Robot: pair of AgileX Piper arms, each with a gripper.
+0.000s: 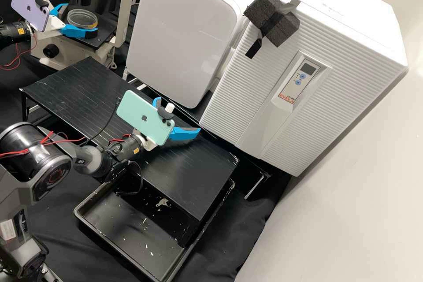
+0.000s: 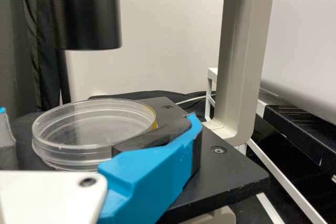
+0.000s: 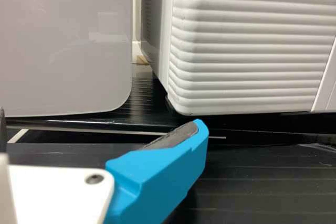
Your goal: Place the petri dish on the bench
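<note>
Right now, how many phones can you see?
2. The purple phone is on the left arm, near the microscope; the green phone is on the right arm, over the black table.

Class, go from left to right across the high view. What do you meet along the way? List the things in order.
Purple phone, petri dish, mint-green phone, dark foam block.

A lab, seemingly: microscope [image 1: 66,54].
</note>
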